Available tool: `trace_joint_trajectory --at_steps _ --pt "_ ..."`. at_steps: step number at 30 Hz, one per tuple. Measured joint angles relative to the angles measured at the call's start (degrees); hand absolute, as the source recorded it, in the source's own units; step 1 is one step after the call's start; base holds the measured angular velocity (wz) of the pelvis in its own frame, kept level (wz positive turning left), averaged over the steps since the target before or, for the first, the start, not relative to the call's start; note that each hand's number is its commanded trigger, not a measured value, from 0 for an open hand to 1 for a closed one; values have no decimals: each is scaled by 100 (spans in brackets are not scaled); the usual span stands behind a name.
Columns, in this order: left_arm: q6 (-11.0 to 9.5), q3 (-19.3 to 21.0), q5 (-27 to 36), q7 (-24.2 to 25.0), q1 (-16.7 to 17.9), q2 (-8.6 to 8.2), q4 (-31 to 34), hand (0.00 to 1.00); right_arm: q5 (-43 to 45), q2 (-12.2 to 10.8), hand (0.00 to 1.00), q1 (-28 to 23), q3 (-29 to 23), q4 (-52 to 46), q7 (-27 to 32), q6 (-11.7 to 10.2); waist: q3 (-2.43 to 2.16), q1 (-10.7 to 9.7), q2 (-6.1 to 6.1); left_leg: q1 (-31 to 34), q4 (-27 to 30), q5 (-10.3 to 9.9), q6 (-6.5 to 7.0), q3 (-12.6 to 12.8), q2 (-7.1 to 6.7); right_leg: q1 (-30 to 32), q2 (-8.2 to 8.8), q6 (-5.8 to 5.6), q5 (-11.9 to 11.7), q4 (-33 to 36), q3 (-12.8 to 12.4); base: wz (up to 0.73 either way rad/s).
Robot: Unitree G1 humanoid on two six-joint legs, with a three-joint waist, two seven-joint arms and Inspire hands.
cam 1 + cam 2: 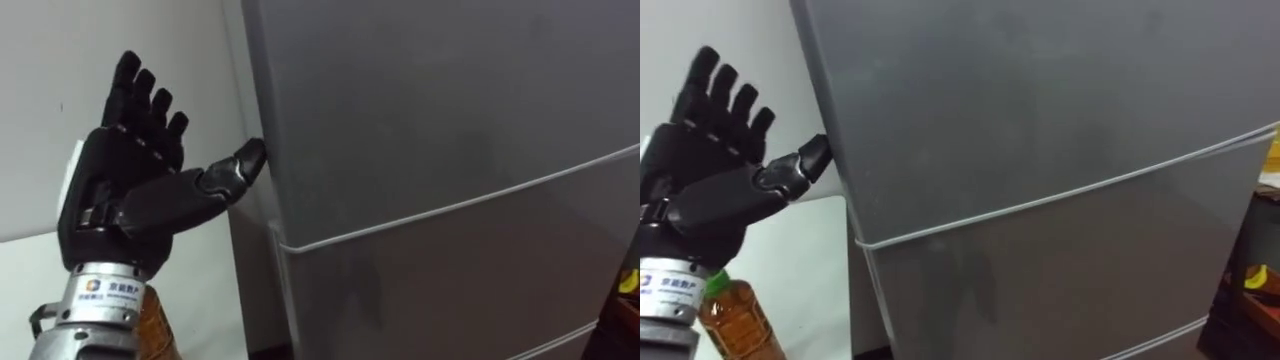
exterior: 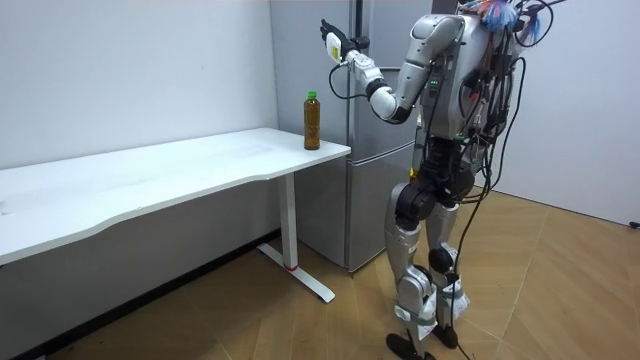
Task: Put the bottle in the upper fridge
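Grey metal fridge (image 1: 450,190) is shut, so nothing's done yet. Left hand (image 1: 125,190) is spread open, thumb touching the edge of the upper door (image 1: 430,90). Amber plastic bottle with green cap (image 2: 312,122) sits ungrabbed on the corner of the white table (image 2: 180,170) by the fridge.

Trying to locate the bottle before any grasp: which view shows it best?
The room view: the bottle stands whole and upright on the table corner beside the fridge. The right eye view shows its cap and shoulder below the left hand; the left eye view, just a brown sliver.
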State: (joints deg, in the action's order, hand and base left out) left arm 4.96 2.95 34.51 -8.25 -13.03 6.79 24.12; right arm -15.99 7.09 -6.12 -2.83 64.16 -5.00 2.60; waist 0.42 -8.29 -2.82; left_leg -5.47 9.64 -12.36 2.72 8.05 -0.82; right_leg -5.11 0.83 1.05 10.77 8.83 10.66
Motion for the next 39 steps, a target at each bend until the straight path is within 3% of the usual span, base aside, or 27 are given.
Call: trace_joint_trajectory --at_steps 6,20,32,33,34,35,37,39 --pt "49 -93 424 27 0 -6 0 0 -58 16 0 55 169 29 2 2 -2 -50 1 23 12 1 1 3 -4 2 3 -6 -4 2 10 4" --pt "48 -295 554 160 -74 -61 2 0 -183 31 0 102 228 110 12 -1 -9 -70 -7 131 89 1 2 132 -1 21 10 -6 -4 -18 13 5" --pt "-11 -537 1006 278 -73 -54 2 0 -172 148 0 115 383 113 4 -3 -61 -72 -84 159 130 2 3 136 -1 7 18 -5 -5 -16 51 4" --pt "-16 -589 1006 319 -73 -57 2 6 -172 149 0 117 385 113 4 -2 -61 -72 -84 168 130 2 4 137 -2 8 18 -5 -5 -18 50 11" --pt "-15 -628 1009 391 -73 -55 2 20 -172 151 0 121 385 113 4 -1 -61 -71 -84 171 130 6 11 140 -4 8 20 -5 -5 -19 45 10" --pt "-15 -650 1018 414 -73 -52 1 45 -172 153 0 124 387 116 3 -1 -61 -70 -84 171 130 9 15 142 -6 8 21 -5 -5 -20 42 8" --pt "-15 -748 1041 493 -69 -46 1 63 -170 156 0 135 397 123 3 2 -55 -69 -84 174 131 17 29 146 -9 9 24 -6 -4 -17 30 5" --pt "-12 -809 1045 565 -62 -35 1 89 -171 158 0 136 397 125 3 2 -52 -67 -86 177 131 20 35 145 -11 10 25 -7 -5 -14 27 4"
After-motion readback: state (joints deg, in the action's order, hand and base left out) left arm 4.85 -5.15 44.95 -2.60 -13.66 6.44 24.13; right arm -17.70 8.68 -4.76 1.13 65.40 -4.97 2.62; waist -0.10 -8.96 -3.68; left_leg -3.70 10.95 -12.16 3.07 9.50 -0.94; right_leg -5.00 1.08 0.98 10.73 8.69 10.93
